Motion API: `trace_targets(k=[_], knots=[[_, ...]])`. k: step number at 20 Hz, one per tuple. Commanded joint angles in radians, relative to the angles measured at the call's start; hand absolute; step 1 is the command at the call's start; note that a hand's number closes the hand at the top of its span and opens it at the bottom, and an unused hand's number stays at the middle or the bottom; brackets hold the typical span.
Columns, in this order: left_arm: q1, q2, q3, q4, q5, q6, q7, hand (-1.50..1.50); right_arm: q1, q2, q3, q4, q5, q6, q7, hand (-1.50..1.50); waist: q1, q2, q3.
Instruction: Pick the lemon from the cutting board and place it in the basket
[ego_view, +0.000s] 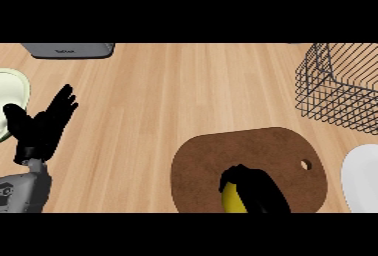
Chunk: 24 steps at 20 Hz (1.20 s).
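A brown cutting board with a small hole lies at the lower middle of the counter. On its near part sits the yellow lemon, mostly hidden by my right hand, whose fingers curl round it. The wire basket stands at the far right, beyond the board. My left hand rests open at the left edge, fingers up.
A pale green plate lies at the left edge behind the left hand. A white plate sits at the right edge beside the board. A grey appliance stands at the far left top.
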Motion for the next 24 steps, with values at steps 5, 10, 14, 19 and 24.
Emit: trace_targets(k=[5, 10, 14, 19, 24], knots=[[0.038, -0.025, -0.010, -0.017, -0.008, 0.006, -0.013, 0.00, 0.185, 0.092, 0.169, -0.123, -0.051, -0.153, 0.100, 1.50, 0.005, 0.007, 0.006], [0.029, -0.004, 0.001, 0.004, 0.004, -0.018, -0.004, 0.00, 0.244, 0.094, 0.269, -0.321, -0.156, -0.306, 0.028, 1.50, -0.002, 0.004, 0.006], [0.005, -0.029, -0.008, 0.037, -0.033, 0.028, -0.031, 0.00, 0.227, 0.094, 0.312, -0.472, -0.032, -0.316, 0.092, 1.50, -0.017, 0.004, 0.004], [0.014, 0.009, 0.018, -0.018, 0.015, -0.013, 0.027, 0.00, 0.189, 0.093, 0.250, -0.553, 0.005, -0.324, 0.185, 1.50, -0.009, -0.001, 0.004], [0.020, -0.015, 0.002, 0.055, -0.018, -0.011, -0.073, 0.00, 0.050, 0.094, 0.204, -0.671, 0.062, -0.185, 0.386, 1.50, 0.002, 0.010, 0.003]])
